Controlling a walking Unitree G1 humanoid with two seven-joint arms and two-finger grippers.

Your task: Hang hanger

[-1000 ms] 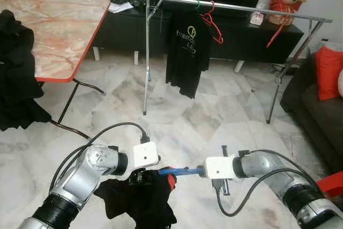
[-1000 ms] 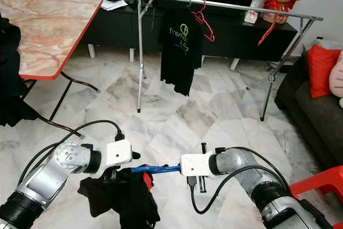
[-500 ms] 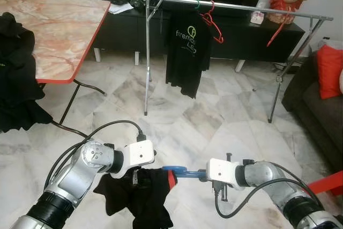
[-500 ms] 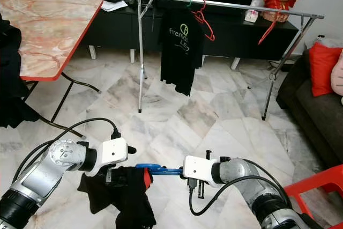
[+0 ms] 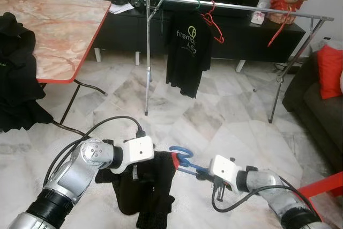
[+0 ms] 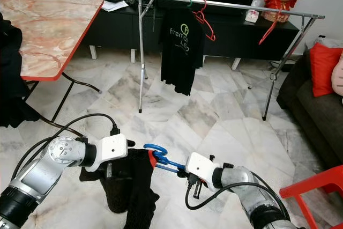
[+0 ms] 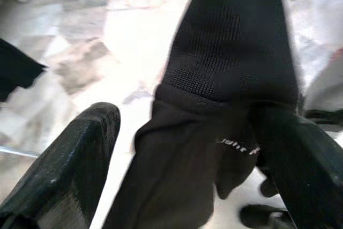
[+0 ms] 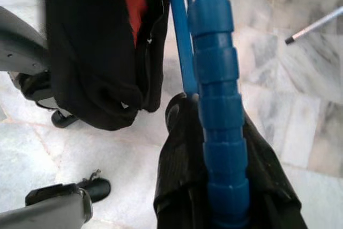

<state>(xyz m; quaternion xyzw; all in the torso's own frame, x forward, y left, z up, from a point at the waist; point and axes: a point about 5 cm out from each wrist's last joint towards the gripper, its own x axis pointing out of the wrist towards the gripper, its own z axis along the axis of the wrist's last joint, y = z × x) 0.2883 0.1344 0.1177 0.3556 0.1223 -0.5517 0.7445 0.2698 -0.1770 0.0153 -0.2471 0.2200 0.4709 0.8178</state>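
Note:
A blue hanger [image 5: 182, 156] sits low over the floor, hook tilted upward, with a black garment [image 5: 144, 189] with a red collar draped on it. My right gripper [image 5: 201, 174] is shut on the hanger's ribbed arm [image 8: 217, 105]. My left gripper [image 5: 134, 178] is on the garment's left side; in the left wrist view its fingers [image 7: 64, 170] stand wide apart with the black cloth [image 7: 225, 79] hanging between them. The clothes rail [image 5: 241, 8] stands across the room ahead, carrying a black T-shirt [image 5: 187, 52] and a red hanger [image 5: 213, 22].
A marble-topped table [image 5: 53, 25] with a pile of black clothes [image 5: 16, 79] stands at the left. A second red hanger [image 5: 276, 31] hangs at the rail's right end. A dark sofa with a red cushion [image 5: 328, 71] and a red chair [image 5: 321, 186] are on the right.
The hanger went from lying level between the grippers to tilted with its hook raised. My right gripper turned but stayed in about the same place. The garment now hangs longer below the left gripper.

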